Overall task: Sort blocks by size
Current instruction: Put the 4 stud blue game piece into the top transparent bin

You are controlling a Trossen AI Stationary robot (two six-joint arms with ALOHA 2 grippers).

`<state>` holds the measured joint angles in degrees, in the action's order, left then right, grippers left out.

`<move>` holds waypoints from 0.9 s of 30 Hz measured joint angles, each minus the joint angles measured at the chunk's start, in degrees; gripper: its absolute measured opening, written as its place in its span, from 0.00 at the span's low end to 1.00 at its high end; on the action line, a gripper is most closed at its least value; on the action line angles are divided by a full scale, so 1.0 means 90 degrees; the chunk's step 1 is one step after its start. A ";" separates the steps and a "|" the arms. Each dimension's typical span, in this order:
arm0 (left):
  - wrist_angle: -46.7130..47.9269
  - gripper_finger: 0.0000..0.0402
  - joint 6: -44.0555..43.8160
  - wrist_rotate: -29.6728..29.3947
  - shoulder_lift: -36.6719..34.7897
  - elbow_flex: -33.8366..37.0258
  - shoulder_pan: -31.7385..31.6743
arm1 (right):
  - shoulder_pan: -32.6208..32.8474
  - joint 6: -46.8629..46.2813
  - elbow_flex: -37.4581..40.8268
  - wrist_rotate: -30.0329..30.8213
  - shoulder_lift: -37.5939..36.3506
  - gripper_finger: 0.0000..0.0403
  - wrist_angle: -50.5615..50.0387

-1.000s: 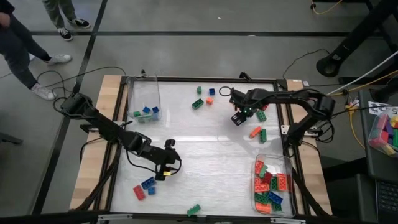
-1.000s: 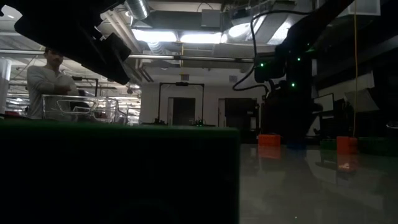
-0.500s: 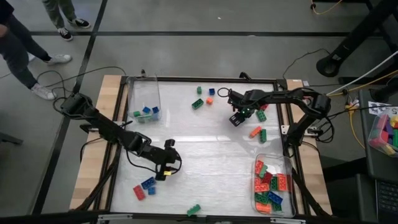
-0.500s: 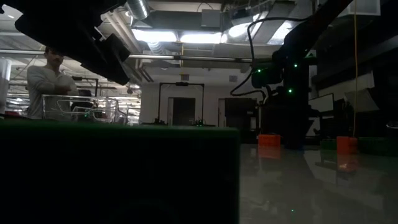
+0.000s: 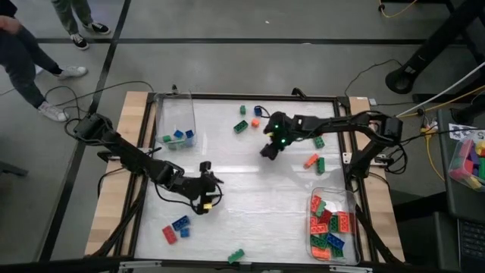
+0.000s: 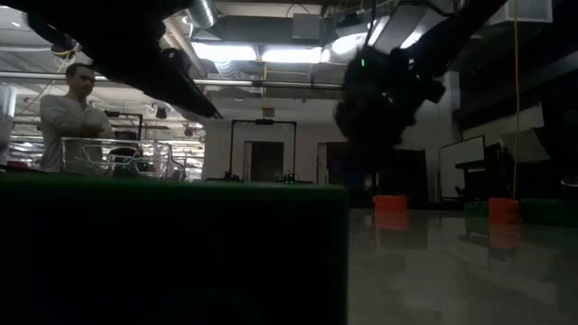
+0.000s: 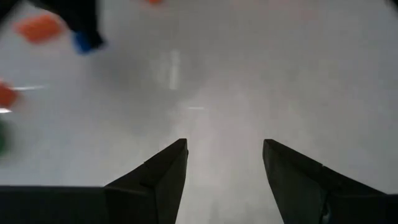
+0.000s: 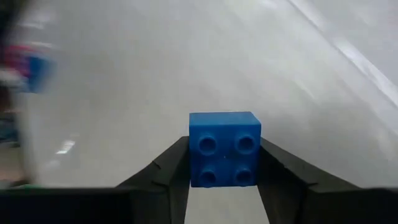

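Note:
A small blue square block (image 8: 224, 149) sits between the fingers of my right gripper (image 5: 269, 147), which is shut on it above the table's far middle. My left gripper (image 5: 206, 200) hovers open over bare table left of centre, with nothing between its fingers (image 7: 168, 171). Loose blocks lie at the far edge (image 5: 241, 126), at the right (image 5: 311, 160) and at the near left (image 5: 180, 223). In the low view my right gripper (image 6: 377, 95) is a dark shape well above the tabletop. My right gripper pinches the blue block by two opposite side walls (image 8: 194, 155) between its two fingers (image 8: 171, 168). The studded face is turned back toward the wrist. The fingers slant down toward the table, and the block is lifted clear of it.
A clear bin (image 5: 176, 121) with a few blocks stands at the far left. Another clear bin (image 5: 332, 227) at the near right holds several red, green, orange and blue blocks. A green block (image 5: 236, 255) lies at the near edge. A person (image 6: 68, 113) stands beyond the table.
My right gripper has swung toward the table's left edge, from beside the right-hand blocks to the far middle, and its wrist has turned. My left gripper has turned slightly in place.

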<state>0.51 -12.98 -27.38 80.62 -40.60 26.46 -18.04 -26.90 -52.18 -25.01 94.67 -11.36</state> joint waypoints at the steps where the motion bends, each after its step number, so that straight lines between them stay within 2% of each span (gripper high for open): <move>1: -0.0002 0.49 0.0024 -0.0234 0.0000 0.0000 0.0000 | 0.0120 -0.0073 -0.0001 -0.0118 0.0000 0.38 0.0446; 7: -0.0122 0.49 0.0296 -0.1387 0.0000 0.0002 0.0000 | 0.0785 -0.0539 -0.0002 -0.0326 -0.0002 0.36 0.2777; 13: -0.0886 0.49 0.1012 -0.2326 0.0000 0.0002 -0.0004 | 0.1331 -0.0661 -0.0002 -0.0153 -0.0002 0.38 0.4286; 19: -0.2069 0.49 0.2068 -0.2389 0.0000 0.0002 -0.0075 | 0.1674 -0.0653 -0.0002 0.0232 -0.0007 0.37 0.4695; 27: -0.2722 0.49 0.2742 -0.2389 0.0000 0.0002 -0.0158 | 0.1896 -0.0653 -0.0002 0.0442 -0.0007 0.38 0.4884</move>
<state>-23.99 11.70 -48.88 80.62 -40.58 25.04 -0.97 -32.77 -52.21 -21.03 94.61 32.59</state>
